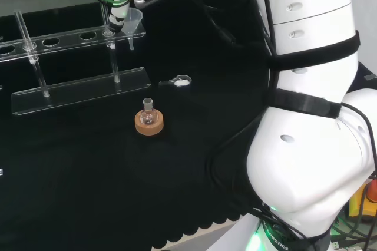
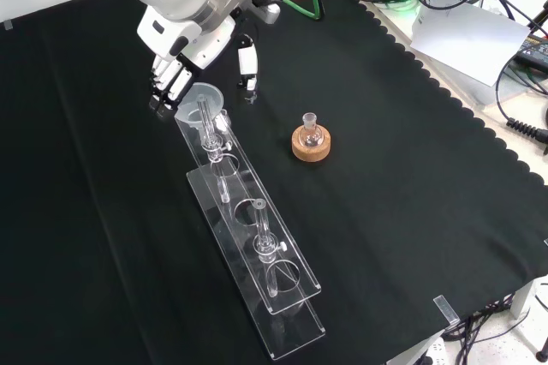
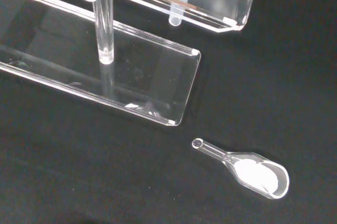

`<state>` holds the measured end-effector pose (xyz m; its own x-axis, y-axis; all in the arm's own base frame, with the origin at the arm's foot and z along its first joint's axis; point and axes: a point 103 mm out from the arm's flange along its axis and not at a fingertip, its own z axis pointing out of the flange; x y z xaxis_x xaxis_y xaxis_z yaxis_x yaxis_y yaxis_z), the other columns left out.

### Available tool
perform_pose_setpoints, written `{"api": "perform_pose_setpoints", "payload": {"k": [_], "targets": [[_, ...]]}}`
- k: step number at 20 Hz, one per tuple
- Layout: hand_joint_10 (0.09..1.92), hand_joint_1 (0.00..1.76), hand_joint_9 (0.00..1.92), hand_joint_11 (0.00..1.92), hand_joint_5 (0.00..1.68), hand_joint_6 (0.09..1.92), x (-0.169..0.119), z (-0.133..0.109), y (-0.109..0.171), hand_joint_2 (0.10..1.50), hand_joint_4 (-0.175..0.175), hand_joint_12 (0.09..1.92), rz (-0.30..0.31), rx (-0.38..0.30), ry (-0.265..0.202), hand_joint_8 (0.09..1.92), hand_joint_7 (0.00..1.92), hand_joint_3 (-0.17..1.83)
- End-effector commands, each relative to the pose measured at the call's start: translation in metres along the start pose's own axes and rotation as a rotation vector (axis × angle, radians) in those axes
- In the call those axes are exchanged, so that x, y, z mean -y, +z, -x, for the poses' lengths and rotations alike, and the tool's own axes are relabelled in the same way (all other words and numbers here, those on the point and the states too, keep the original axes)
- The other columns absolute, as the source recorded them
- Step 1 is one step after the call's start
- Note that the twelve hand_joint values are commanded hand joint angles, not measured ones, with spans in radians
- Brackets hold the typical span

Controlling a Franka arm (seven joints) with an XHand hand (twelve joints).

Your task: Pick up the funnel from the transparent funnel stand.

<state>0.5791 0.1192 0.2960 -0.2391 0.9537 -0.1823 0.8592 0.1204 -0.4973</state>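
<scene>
One funnel (image 1: 134,20) sits in the end hole of the single clear funnel stand (image 1: 76,89), upper left of the head view. The hand (image 2: 181,69) hangs at the funnel, fingers bent beside its rim; whether they pinch it I cannot tell. One flask (image 2: 310,128) stands on one cork ring (image 2: 310,144) mid-worktop. One clear scoop (image 3: 253,174) lies nearby.

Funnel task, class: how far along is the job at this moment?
Done: the hand has reached the stand's end. In hand: its fingers flank the funnel, which sits in the stand's end hole; whether they touch it is unclear. Left: gripping and lifting it out.
</scene>
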Motion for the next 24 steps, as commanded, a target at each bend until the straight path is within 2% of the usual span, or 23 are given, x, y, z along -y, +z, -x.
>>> {"api": "perform_pose_setpoints", "payload": {"k": [1,24], "targets": [[0.86,0.68,0.22,0.43,0.12,0.09,-0.004,0.007,0.005,0.71,-0.098,1.41,0.019,0.011,0.017,0.55,0.00,0.30],[0.87,0.70,0.20,0.40,0.15,0.09,-0.022,0.019,0.021,0.69,-0.095,1.43,-0.001,0.001,0.018,0.57,0.00,0.36]]}}
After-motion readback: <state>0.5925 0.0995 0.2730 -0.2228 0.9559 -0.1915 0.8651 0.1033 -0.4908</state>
